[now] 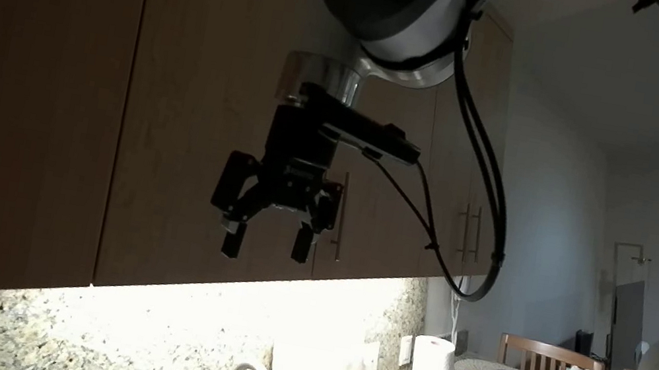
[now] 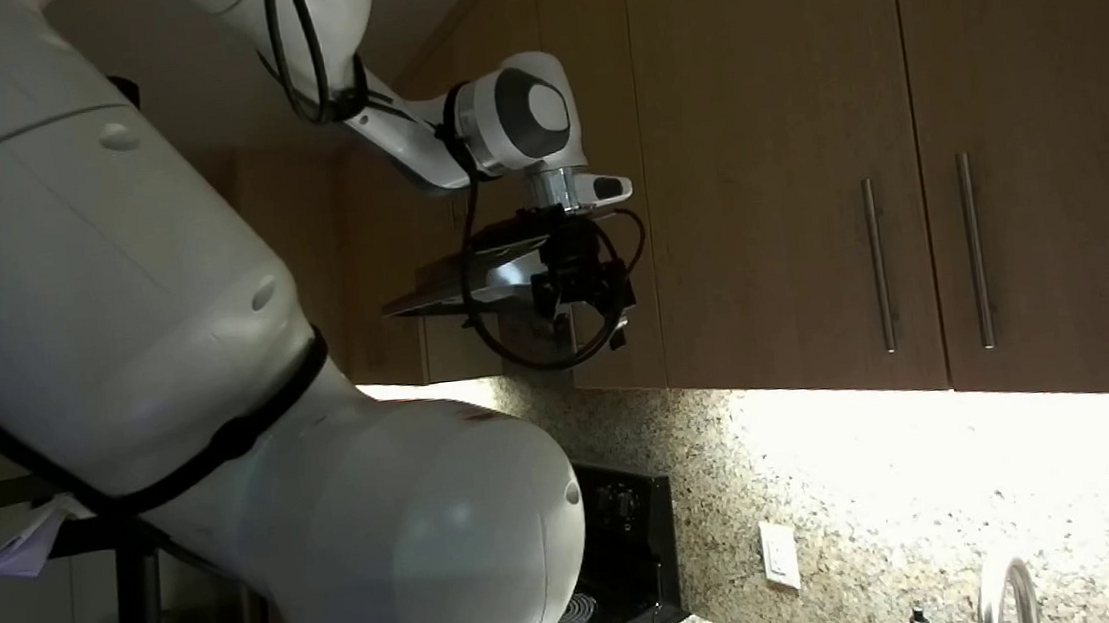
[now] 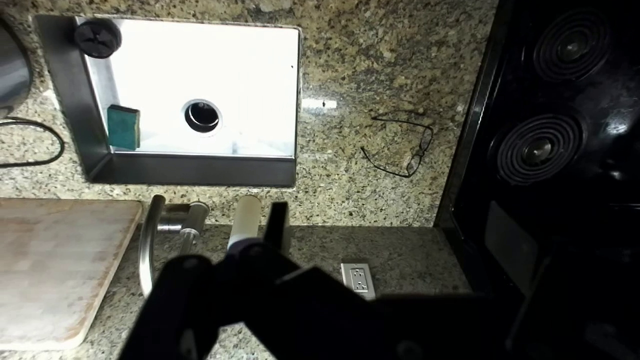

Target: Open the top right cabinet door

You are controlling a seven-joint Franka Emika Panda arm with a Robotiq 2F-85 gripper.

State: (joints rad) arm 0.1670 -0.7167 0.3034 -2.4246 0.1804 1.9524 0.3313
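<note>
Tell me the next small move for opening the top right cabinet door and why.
I'd probably ease the gripper toward the vertical bar handle of the top right cabinet door. That door looks shut, and in an exterior view the handle shows outside the gripper's open jaws, which hold nothing.

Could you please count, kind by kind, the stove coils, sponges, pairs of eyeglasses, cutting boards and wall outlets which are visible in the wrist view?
Stove coils: 2
Sponge: 1
Pair of eyeglasses: 1
Cutting board: 1
Wall outlet: 1
Total: 6
</note>
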